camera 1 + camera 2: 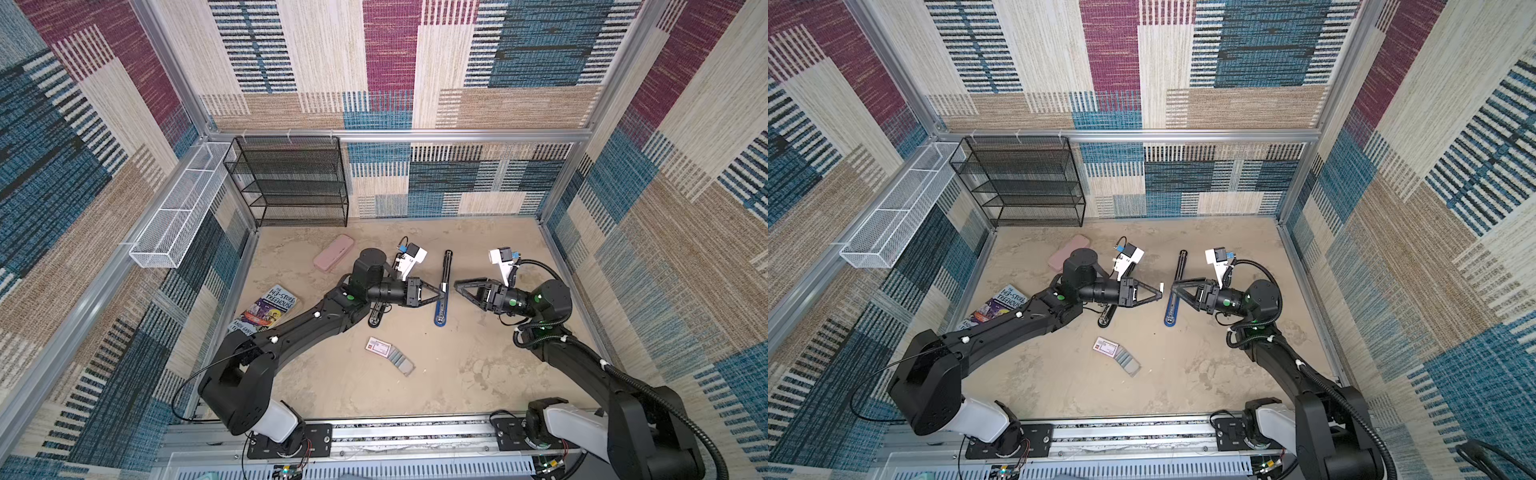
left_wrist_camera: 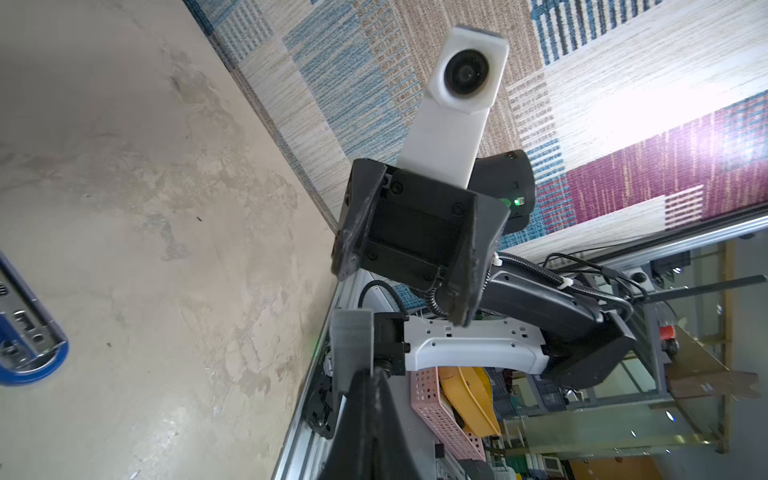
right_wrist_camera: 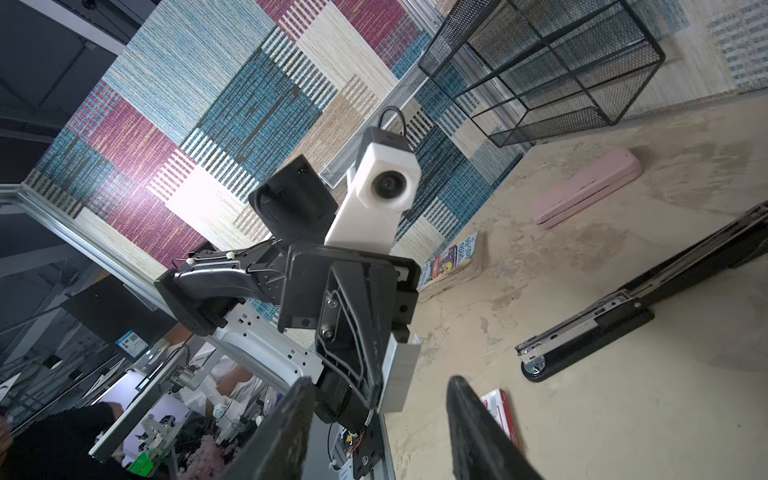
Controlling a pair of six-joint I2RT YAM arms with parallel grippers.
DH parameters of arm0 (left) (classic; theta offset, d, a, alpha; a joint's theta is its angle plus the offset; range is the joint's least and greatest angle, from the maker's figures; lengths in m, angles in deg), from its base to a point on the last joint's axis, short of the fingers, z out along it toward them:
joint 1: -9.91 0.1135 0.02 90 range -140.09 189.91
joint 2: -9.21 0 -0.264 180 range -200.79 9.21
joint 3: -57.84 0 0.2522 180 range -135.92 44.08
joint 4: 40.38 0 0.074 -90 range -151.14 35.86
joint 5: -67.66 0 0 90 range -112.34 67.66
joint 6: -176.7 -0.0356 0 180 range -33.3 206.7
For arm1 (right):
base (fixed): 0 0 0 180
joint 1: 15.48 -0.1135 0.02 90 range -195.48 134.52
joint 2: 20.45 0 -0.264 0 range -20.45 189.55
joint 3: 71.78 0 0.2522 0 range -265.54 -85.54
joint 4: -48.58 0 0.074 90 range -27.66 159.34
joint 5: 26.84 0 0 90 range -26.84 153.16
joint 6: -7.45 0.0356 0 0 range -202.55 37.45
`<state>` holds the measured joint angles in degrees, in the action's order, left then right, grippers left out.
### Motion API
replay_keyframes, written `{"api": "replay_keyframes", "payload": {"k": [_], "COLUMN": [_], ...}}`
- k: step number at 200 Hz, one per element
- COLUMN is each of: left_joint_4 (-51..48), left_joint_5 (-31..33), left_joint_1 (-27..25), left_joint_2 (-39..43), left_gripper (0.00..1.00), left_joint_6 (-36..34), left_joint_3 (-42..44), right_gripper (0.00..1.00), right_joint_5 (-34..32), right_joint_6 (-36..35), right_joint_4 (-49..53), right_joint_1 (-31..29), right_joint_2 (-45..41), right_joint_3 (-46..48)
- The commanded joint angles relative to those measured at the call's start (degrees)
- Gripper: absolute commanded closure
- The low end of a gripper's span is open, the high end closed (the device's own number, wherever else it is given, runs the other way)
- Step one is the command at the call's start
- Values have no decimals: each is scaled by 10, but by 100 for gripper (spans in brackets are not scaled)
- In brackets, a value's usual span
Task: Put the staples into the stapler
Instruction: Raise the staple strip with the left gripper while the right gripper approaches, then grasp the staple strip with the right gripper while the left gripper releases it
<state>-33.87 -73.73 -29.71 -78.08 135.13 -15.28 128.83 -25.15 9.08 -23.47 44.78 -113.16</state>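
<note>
Now the left gripper [image 1: 1159,292] has its jaws pressed together on a short pale-grey strip of staples [image 1: 1161,286]. It holds the strip up off the sand-coloured tabletop [image 1: 478,374], nearly tip to tip with the right gripper [image 1: 1174,288], whose jaws stand apart, as the right wrist view shows. Below the two sets of jaws lies the long blue-based stapler [image 1: 441,305], opened out flat. A second, black stapler [image 1: 375,316] lies behind the left jaws, partly under that arm. Nearer the robot's base than both sets of jaws sits the small flat white cardboard box with a red edge [image 1: 378,345], and more grey staple strips [image 1: 402,361] fan out from its end, touching it and resting on the tabletop. Beyond the left jaws lies a closed pink oblong case [image 1: 333,258]; what it holds cannot be told. Farther off behind them stand a black wire-mesh shelf rack [image 1: 291,183] and a white mesh trough basket [image 1: 174,216] divided into compartments along the wall. A colourful paperback book lies beside the left arm.
</note>
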Motion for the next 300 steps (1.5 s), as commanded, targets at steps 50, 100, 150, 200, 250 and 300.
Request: {"api": "replay_keyframes", "payload": {"k": [50, 100, 150, 200, 250, 300], "left_joint_4": [125, 165, 172, 169, 165, 156], "left_joint_5": [-54, -57, -54, -56, -54, -53], "left_joint_1": [-23, -23, -23, -23, -23, -23], "left_joint_2": [-7, -13, -12, -14, -13, -12], "left_gripper": [100, 100, 100, 100, 100, 100], "left_joint_6": [55, 72, 72, 69, 64, 58], "left_joint_3": [6, 12, 15, 17, 17, 14], "right_gripper": [48, 52, 58, 69, 77, 79], "right_joint_5": [18, 22, 22, 15, 17, 18], "right_joint_6": [63, 71, 72, 73, 78, 79], "right_joint_4": [-89, -95, -95, -98, -104, -105], "right_joint_1": [-16, -23, -26, -26, -26, -26], "right_joint_2": [3, -4, -3, -2, -3, -3], "right_joint_3": [-12, -11, -4, 0, 0, 2]}}
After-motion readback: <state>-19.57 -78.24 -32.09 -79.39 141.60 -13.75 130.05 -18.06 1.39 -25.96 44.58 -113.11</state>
